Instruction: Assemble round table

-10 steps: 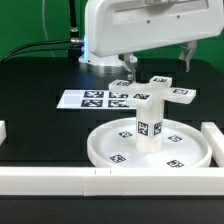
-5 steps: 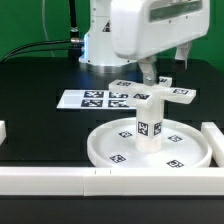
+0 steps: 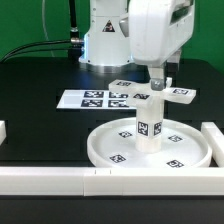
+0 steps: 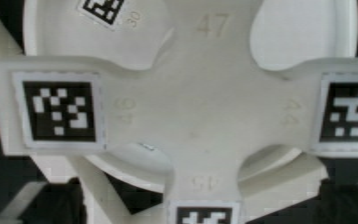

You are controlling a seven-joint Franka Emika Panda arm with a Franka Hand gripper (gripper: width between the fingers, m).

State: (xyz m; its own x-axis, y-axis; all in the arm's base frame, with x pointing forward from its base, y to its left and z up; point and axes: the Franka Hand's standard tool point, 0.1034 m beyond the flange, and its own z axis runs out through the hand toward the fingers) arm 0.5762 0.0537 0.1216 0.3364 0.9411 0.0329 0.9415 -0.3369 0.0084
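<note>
The large round rimmed disc [image 3: 120,150] lies on the black table near the front. The stubby post [image 3: 150,122] stands upright on its middle. The small cross-shaped piece [image 3: 172,94] rests on top of the post, a tag on each arm. My gripper [image 3: 158,82] hangs straight down over the cross, with its fingertips at the cross's level. It is seen side-on and looks open, holding nothing. In the wrist view the cross [image 4: 194,110] fills the picture from very close, and a bit of the disc [image 4: 149,20] shows beyond it.
The marker board [image 3: 90,98] lies flat behind the disc, toward the exterior view's left. Long white bars stand along the front [image 3: 60,180] and at the exterior view's right [image 3: 212,135]. The arm's base [image 3: 100,45] is at the back.
The hand has stayed above the cross and turned about an eighth of a turn. The cross, post and disc have not moved.
</note>
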